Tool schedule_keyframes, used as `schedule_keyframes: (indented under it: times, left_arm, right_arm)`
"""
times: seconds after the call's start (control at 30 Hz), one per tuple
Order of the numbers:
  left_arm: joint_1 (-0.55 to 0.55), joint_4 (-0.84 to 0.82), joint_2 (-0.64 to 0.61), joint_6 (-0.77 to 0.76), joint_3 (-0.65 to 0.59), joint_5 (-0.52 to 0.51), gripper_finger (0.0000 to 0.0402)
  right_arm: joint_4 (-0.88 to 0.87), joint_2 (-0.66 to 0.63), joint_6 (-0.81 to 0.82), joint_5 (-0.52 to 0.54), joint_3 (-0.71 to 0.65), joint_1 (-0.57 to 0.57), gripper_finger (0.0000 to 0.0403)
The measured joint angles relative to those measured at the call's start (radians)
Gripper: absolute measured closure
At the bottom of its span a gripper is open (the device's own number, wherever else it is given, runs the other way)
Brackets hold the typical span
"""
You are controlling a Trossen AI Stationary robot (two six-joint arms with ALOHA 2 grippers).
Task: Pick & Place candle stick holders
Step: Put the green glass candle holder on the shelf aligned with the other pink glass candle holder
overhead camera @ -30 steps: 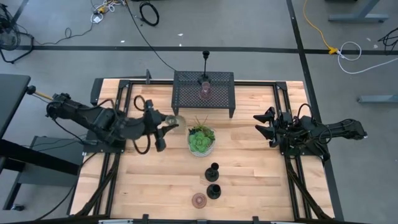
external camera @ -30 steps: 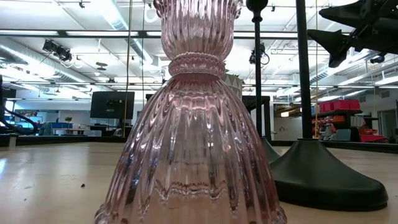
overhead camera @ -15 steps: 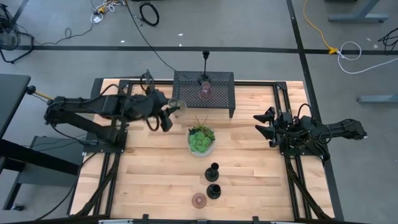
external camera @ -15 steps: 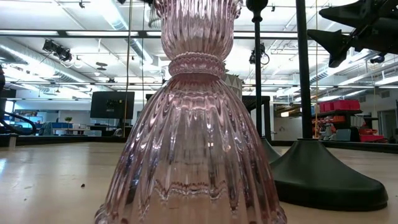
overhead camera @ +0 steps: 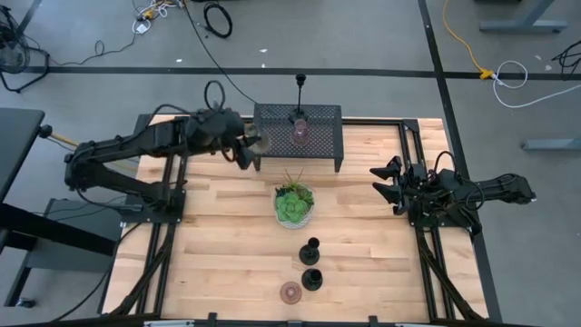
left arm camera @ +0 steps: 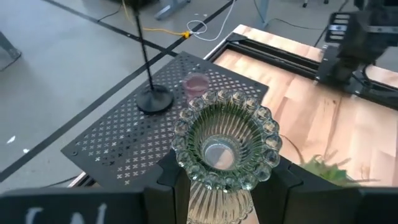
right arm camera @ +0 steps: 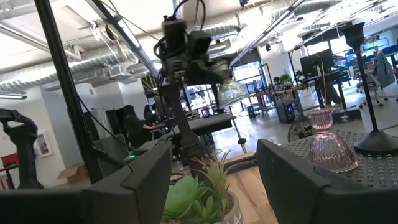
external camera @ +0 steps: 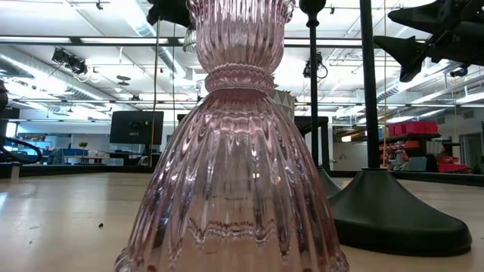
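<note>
My left gripper (overhead camera: 251,145) is shut on a greenish glass cup (left arm camera: 224,144), held in the air at the left end of the black mesh rack (overhead camera: 298,136); the cup also shows in the high view (overhead camera: 260,141). On the rack stand a black candlestick (left arm camera: 153,98) and a pink glass cup (overhead camera: 300,136). Two black candlesticks (overhead camera: 311,263) and a pink glass cup (overhead camera: 290,292) stand on the table near its front edge. My right gripper (overhead camera: 388,182) is open and empty at the table's right side. My left gripper pinches the greenish cup's ribbed body (left arm camera: 211,198), below its beaded rim, between its two fingers (left arm camera: 169,180). The cup is upright, mouth up, lifted clear of the table and the rack.
A green leafy plant in a bowl (overhead camera: 293,204) stands mid-table, between the rack and the near candlesticks. In the low view the near pink cup (external camera: 234,151) and a candlestick base (external camera: 393,215) fill the picture. Bare wood lies left and right of the plant.
My left gripper has gone toward the table's far edge, from beside the plant to the rack's left end. It carries the greenish cup along, still shut on it and clear of the table.
</note>
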Motion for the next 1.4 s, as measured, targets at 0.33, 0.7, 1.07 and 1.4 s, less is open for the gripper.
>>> schedule_keyframes:
  times: [0.33, 0.7, 1.07, 1.4]
  left_arm:
    - [0.119, 0.025, 0.045, 0.0, 0.0, 0.059, 0.0275]
    - [0.177, 0.116, 0.175, 0.009, -0.001, 0.125, 0.0275]
    - [0.222, 0.147, 0.286, 0.015, -0.001, 0.13, 0.0275]
    - [0.245, 0.231, 0.335, 0.016, 0.0, 0.137, 0.0275]
  right_arm:
    - [0.0, 0.0, -0.01, 0.0, 0.0, 0.0, 0.0167]
    - [0.001, 0.0, -0.01, 0.001, 0.0, 0.0, 0.0167]
    - [0.001, 0.0, -0.008, 0.001, 0.0, 0.0, 0.0167]
    - [0.015, 0.0, -0.008, 0.001, 0.0, 0.0, 0.0167]
